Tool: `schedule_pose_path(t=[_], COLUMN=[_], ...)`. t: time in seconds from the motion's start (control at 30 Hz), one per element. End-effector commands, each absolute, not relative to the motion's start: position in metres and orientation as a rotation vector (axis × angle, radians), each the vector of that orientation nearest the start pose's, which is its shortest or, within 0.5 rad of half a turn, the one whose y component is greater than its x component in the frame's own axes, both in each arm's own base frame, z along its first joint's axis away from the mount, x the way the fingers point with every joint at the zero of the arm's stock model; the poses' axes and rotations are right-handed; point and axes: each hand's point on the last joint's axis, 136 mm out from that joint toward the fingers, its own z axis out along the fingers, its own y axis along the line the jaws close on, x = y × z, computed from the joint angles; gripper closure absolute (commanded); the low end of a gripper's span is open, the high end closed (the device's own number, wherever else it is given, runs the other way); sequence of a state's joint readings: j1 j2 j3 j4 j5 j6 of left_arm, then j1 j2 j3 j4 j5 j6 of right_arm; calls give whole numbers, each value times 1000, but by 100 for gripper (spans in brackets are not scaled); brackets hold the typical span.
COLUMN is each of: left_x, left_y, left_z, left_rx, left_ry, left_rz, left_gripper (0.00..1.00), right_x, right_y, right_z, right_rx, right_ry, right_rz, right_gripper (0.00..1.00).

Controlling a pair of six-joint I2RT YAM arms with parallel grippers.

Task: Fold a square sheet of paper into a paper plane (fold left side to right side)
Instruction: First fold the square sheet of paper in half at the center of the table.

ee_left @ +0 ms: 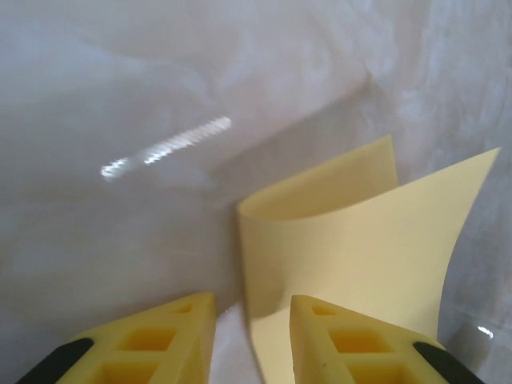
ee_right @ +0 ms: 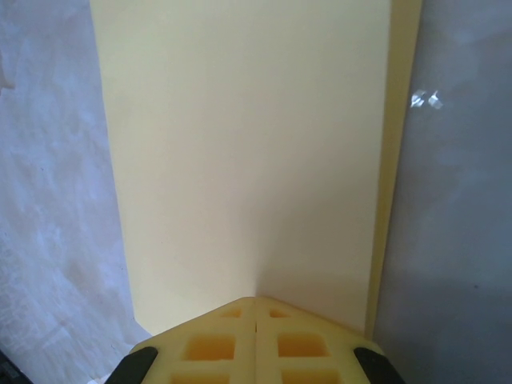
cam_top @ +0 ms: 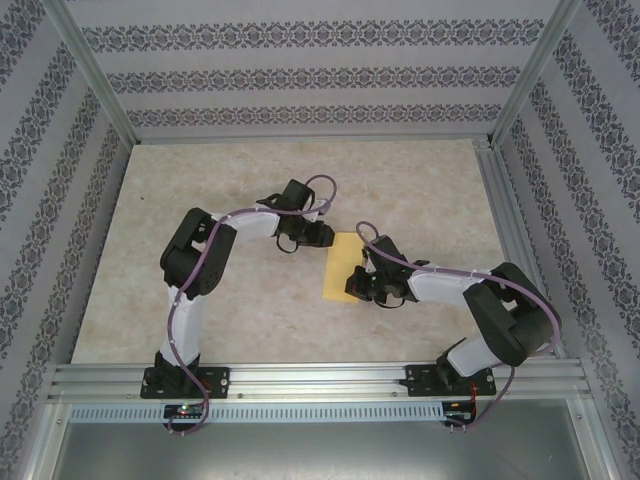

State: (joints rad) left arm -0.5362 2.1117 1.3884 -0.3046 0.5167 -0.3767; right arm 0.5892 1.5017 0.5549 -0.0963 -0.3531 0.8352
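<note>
Seen from above, the left gripper (cam_top: 316, 237) hangs over the table (cam_top: 200, 200) just off the far left corner of the square sheet of paper (cam_top: 340, 268). That view does not show how its jaws stand. The left wrist camera does: the two yellow fingers (ee_left: 160, 340) are parted, with the sheet's left edge and some bare tabletop in the gap between them. The sheet begins just left of the right-hand finger, and its near part passes behind that finger. This view shows the sheet's shape. It is doubled over loosely, with the upper layer bowing up in a soft curve off the lower one, and the fold at its left edge is rounded rather than pressed flat. A bright streak of reflected light lies on the tabletop ahead and to the left of the fingers.

Further right in the top view, the right gripper (cam_top: 362, 285) sits at the sheet's right edge, its arm reaching in from the right. The right wrist camera shows its fingers (ee_right: 216, 348) closed tight against each other, leaving no gap. The sheet stretches straight ahead from their tips, flat and smooth here. A faint crease rises from the point where the tips meet the paper. Whether the paper is nipped between them or only pressed down cannot be told. A narrow strip of the lower layer shows along the right of the upper one.

Patterned walls (cam_top: 300, 80) surround the table.
</note>
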Motion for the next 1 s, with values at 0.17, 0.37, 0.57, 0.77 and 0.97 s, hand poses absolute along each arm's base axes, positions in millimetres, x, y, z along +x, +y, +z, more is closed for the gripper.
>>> schedule_pose_path(t=[0.17,0.37,0.57,0.77,0.97], left_x=[375,349,342,350,360], left_y=[-318,-334,-356,-363,-361], left_z=[78,76,63,43,32], left_rx=[434,447,494,491,509], left_ry=[2547,2529,2551,2584,2607], left_rz=[-1050,-1169,-1195,-1161,-1075], left_gripper=[69,75,76,76,76], right_x=[193,191,191,192,192], right_y=[184,182,183,186,188], right_z=[-27,-29,-29,-31,-31], right_rx=[261,254,249,239,236], right_ry=[3011,3020,3023,3028,3028], right_rz=[593,572,573,578,586], right_gripper=[98,98,98,98,98])
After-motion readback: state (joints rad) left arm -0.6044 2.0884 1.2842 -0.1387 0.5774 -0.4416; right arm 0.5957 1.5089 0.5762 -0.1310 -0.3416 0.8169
